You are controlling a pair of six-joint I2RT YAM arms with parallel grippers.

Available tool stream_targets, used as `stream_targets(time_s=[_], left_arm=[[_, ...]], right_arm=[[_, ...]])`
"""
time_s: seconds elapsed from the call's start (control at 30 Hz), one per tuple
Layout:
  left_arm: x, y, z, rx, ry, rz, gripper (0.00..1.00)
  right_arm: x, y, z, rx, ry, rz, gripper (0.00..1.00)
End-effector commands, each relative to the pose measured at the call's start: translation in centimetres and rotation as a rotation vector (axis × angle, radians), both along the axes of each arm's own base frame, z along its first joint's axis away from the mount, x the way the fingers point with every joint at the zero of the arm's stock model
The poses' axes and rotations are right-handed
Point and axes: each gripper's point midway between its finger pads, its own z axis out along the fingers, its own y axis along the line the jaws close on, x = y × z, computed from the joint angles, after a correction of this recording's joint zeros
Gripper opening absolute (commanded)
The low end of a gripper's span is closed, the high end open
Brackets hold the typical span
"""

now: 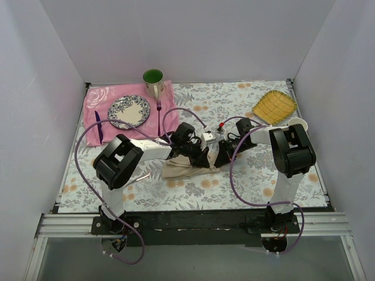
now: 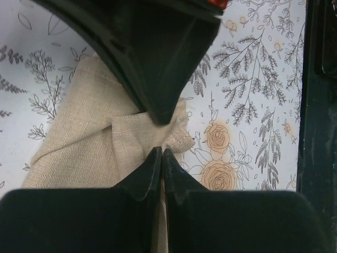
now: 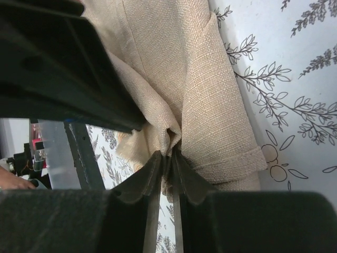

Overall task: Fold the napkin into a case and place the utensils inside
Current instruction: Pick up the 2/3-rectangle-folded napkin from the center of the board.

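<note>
Beige linen, bunched rather than flat: the napkin [image 1: 179, 170] lies near the middle of the desk [image 1: 246, 181], a little toward 6 o'clock in the overhead view, with its long axis running roughly 9 to 3. Both arms meet over its 3 o'clock end, the left one reaching in from 9 and the right from 3, so neither is clearly the nearer.

From the left wrist camera, the left claw [image 2: 162, 155] has its fingers pressed together with a sliver of cloth showing in the seam, so I read it as clamped on the napkin's edge. The rest of the cloth fans away toward 10 o'clock. The right claw [image 3: 167, 157] sits nose to nose with it at 12. Its fingers stand a crack apart with a gather of fabric between the tips. Whether they bite on that gather or merely flank it, I cannot tell.

My judgement is that the fold turns on this shared pinch point. The free body of the napkin lies on the 9 o'clock side of both claws, so any pull has to run along that long axis or it will skew the oblong.

Both arms cover the pinch point from above, so the fold lines underneath are hidden. A pale utensil shows off the napkin's 9 o'clock end, but I cannot tell whether it is the spoon or the fork. A purple fork and a purple knife show, up on the pink mat [image 1: 102, 99] at 11 o'clock.
</note>
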Motion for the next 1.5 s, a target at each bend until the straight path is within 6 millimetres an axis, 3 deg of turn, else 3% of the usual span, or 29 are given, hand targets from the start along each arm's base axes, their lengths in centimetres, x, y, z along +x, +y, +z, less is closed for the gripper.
stream_targets(time_s=[0.0, 0.23, 0.4, 0.6, 1.17, 1.27, 1.33, 1.37, 1.47], left_arm=[[0.7, 0.0, 0.2, -0.022, 0.103, 0.026, 0.0], [2.7, 1.3, -1.2, -0.03, 0.235, 0.096, 0.0], [2.8, 1.2, -1.4, -0.037, 0.277, 0.083, 0.0], [2.6, 1.0, -1.3, -0.043, 0.323, 0.083, 0.0], [4.3, 0.3, -0.5, -0.036, 0.468, 0.212, 0.0], [4.1, 0.1, 0.0, -0.043, 0.491, 0.208, 0.0], [3.9, 0.3, 0.8, -0.078, 0.489, 0.196, 0.11], [3.8, 0.6, 3.0, -0.126, 0.452, 0.183, 0.31], [3.8, 1.7, 6.7, -0.218, 0.334, 0.166, 0.47]], right_arm=[[0.5, 0.0, 0.0, -0.014, -0.041, 0.014, 0.25], [0.5, 0.2, 0.5, 0.005, -0.034, 0.017, 0.34], [0.3, 0.2, 0.5, 0.008, -0.036, 0.025, 0.45], [0.5, 0.3, 0.4, -0.002, -0.052, 0.028, 0.46], [0.9, 0.4, -1.0, -0.085, -0.094, 0.021, 0.2], [0.8, 0.3, -1.3, -0.093, -0.083, 0.019, 0.01], [0.8, 0.3, -1.4, -0.099, -0.074, 0.016, 0.01], [0.8, 0.3, -1.5, -0.099, -0.073, 0.017, 0.01], [1.0, 0.4, -1.5, -0.098, -0.073, 0.013, 0.01]])
